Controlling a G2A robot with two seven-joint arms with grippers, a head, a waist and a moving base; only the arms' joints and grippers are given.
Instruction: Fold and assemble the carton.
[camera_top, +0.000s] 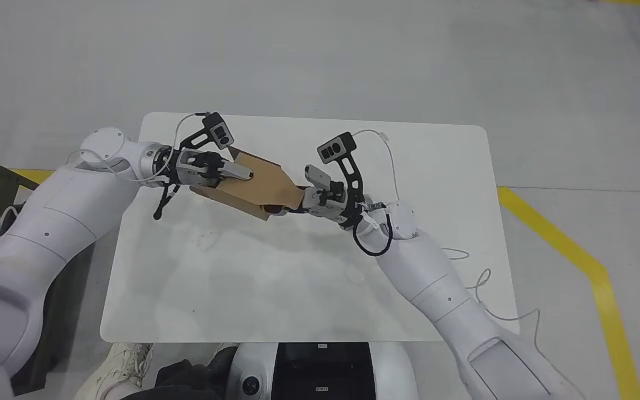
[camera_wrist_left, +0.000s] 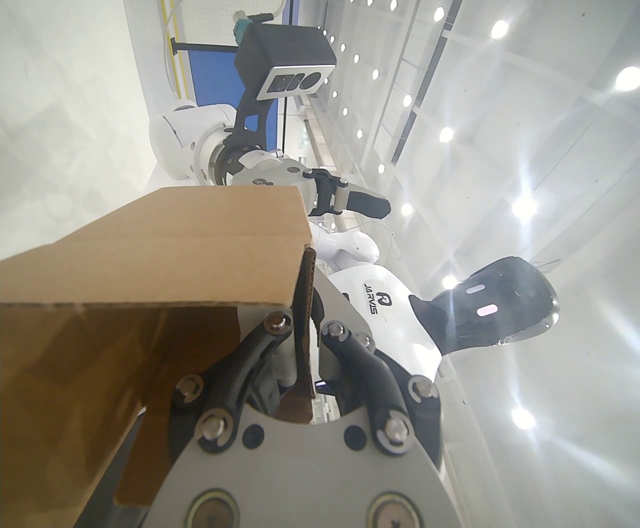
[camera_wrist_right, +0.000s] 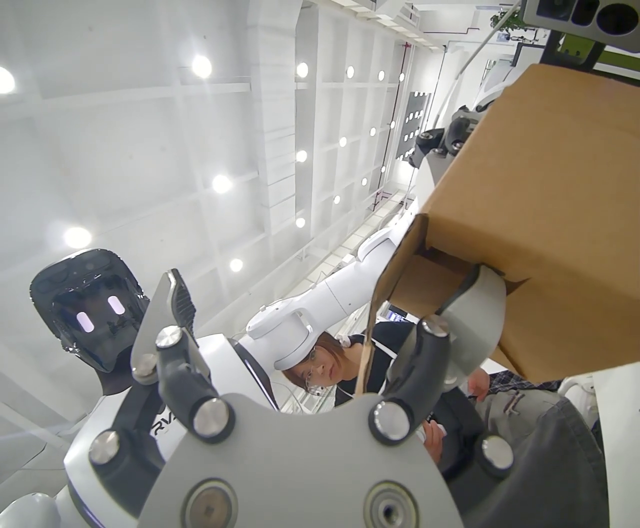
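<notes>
i count two grippers, one carton, one bench. left gripper (camera_wrist_left: 305, 327): narrow, clamped on a flap edge at one end of the carton (camera_top: 262, 183). right gripper (camera_top: 299, 199): wide, one finger tucked inside the carton's opposite open end. the carton spans between both grippers, over the white bench (camera_top: 300, 290).

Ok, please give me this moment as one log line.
carton: over table | left gripper: shut on its edge | right gripper: open, one finger in its open end
</notes>
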